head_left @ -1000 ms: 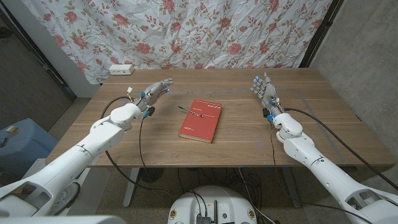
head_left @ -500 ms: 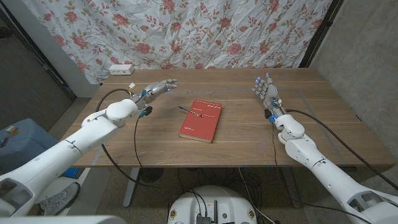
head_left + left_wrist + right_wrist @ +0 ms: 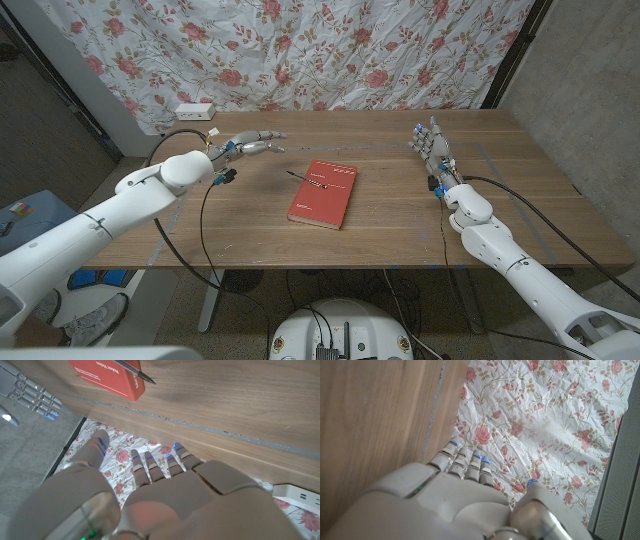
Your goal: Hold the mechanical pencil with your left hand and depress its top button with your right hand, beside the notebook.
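A red notebook [image 3: 323, 193] lies at the middle of the wooden table [image 3: 400, 225]. A dark mechanical pencil [image 3: 307, 179] rests across the notebook's far left corner, its tip sticking out over the wood. The left wrist view shows the notebook [image 3: 107, 377] and pencil [image 3: 135, 371] beyond my fingers. My left hand [image 3: 252, 145] hovers above the table, left of the notebook, fingers extended toward it and holding nothing. My right hand [image 3: 430, 148] stands upright at the far right of the table, fingers straight and apart, empty, also seen in the left wrist view [image 3: 30, 397].
A white power strip [image 3: 193, 112] lies at the table's far left corner. A floral cloth [image 3: 330, 50] hangs behind the table. Black cables [image 3: 205, 215] hang from my left arm over the left part of the table.
My left hand has swung right, toward the notebook, with its fingers stretching out. My right hand has barely moved. Notebook and pencil have stayed put.
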Motion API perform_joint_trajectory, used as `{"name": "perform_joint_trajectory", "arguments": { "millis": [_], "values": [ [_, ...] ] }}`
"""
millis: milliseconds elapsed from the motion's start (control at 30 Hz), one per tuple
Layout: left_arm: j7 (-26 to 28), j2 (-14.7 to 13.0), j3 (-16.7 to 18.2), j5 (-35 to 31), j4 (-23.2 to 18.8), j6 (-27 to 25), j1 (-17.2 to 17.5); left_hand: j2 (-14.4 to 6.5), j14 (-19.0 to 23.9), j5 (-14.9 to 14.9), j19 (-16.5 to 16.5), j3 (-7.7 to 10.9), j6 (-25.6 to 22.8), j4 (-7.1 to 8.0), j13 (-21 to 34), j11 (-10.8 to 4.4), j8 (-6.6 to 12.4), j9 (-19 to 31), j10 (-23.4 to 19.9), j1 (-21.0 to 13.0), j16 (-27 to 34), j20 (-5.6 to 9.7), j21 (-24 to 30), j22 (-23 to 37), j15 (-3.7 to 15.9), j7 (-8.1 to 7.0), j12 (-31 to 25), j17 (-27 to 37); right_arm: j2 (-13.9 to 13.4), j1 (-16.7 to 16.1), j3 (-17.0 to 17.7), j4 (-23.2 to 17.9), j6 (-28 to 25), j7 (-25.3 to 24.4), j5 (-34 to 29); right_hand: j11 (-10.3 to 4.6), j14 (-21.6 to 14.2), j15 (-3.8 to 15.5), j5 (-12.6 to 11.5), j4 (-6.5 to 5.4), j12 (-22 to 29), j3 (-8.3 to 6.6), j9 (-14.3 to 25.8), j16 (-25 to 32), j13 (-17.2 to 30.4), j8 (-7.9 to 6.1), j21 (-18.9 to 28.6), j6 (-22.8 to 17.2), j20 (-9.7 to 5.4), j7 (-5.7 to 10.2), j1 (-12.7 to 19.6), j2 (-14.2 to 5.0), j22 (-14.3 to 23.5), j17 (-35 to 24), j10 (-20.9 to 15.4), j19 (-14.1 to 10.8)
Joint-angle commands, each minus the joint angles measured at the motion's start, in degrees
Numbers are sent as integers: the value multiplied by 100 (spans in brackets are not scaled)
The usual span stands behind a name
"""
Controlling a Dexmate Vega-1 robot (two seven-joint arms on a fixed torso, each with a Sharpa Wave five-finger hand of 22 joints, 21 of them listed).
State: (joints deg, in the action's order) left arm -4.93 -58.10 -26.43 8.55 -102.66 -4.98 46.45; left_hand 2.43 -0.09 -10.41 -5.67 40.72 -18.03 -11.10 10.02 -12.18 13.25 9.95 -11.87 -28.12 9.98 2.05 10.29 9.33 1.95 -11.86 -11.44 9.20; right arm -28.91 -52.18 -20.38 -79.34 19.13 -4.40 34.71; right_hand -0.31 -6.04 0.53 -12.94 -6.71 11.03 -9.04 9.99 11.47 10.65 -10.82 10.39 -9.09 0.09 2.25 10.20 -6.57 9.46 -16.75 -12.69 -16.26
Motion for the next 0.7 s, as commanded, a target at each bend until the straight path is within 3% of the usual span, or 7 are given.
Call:
{"name": "perform_joint_trajectory", "arguments": {
  "millis": [33, 400, 700],
  "values": [
    [-454, -467, -201, -1181, -403, -383, -320, 58, 82, -31, -52, 31, -127, -6, 13, -23, 47, 14, -92, -163, 36, 555, 20, 12, 783, -1, 12, 30, -15, -86, 12, -132, -56, -159, -60, 24, -22, 43, -29, 29, 2, -35, 11, 12, 17, 0, 15, -41, -49, -31, -6, -15, 12, -2, -9, -1],
    [-947, -514, -577, -2578, -912, -1205, -714, 315, 28, -27, 199, -55, -163, 12, 14, -30, -1, 15, -215, -535, 3, 616, -35, 16, 778, -17, 42, 34, 43, -37, 13, -32, -44, -187, -55, 29, -42, 30, -30, 32, 9, -47, 10, 20, 14, -7, 21, -71, -43, -46, -27, -24, 11, 24, -35, -7],
    [-1457, -365, -866, -3446, -984, -1311, -1034, 517, -92, -13, 467, -210, -193, 44, 8, -27, -37, 14, -295, -772, 5, 701, -29, 18, 785, -10, 63, 34, 90, 32, 14, 71, -32, -158, -23, 25, -53, 25, -31, 35, 10, -58, 11, 25, 12, -11, 26, -91, -40, -65, -42, -30, 11, 45, -46, -15]
  ]
}}
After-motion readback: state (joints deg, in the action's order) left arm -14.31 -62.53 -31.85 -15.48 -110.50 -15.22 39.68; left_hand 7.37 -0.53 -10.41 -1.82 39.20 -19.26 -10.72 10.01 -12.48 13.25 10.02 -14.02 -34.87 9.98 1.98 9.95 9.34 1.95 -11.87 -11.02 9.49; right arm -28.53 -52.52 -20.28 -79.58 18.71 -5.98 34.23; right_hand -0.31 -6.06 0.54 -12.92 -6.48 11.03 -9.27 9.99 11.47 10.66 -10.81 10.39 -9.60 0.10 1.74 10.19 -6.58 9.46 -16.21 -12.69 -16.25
